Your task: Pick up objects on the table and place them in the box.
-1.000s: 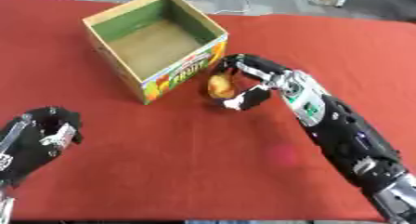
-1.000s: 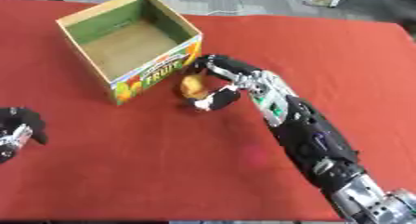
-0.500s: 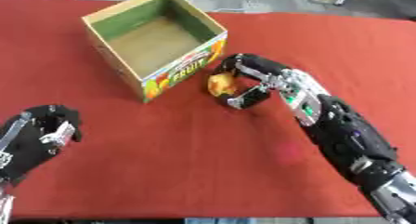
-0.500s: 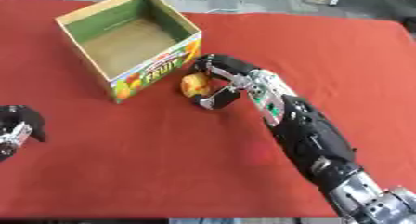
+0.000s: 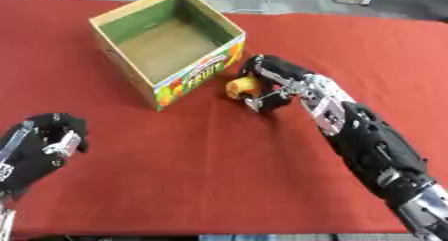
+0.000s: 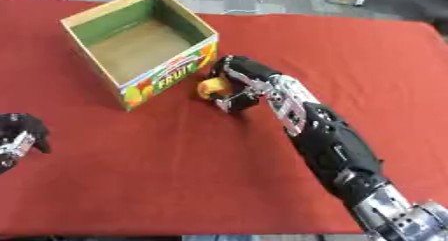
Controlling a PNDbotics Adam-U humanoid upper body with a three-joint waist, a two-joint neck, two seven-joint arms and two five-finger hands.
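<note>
Left hand (image 5: 42, 147) sits low at the near-left edge of the red table (image 5: 201, 175), well apart from the cardboard fruit box (image 5: 166, 45) and nearer the robot than it; fingers curled in on themselves, holding nothing. The fruit box stands toward the far left of the table, open top up, green inner walls, bare brown floor with nothing visible inside, fruit print and lettering on the side facing the robot. Just beside that printed side, off the box's right-hand near corner, a small stubby, cylinder-shaped yellow-orange item (image 5: 241, 86) rests on the tablecloth, close to the box wall; whether it touches the wall cannot be told. Right hand (image 5: 273, 82) reaches in from the lower right, forearm running diagonally back from the box, fingers and thumb curled round the item from its right side, item showing on the side toward the box. Item is outside the box.
</note>
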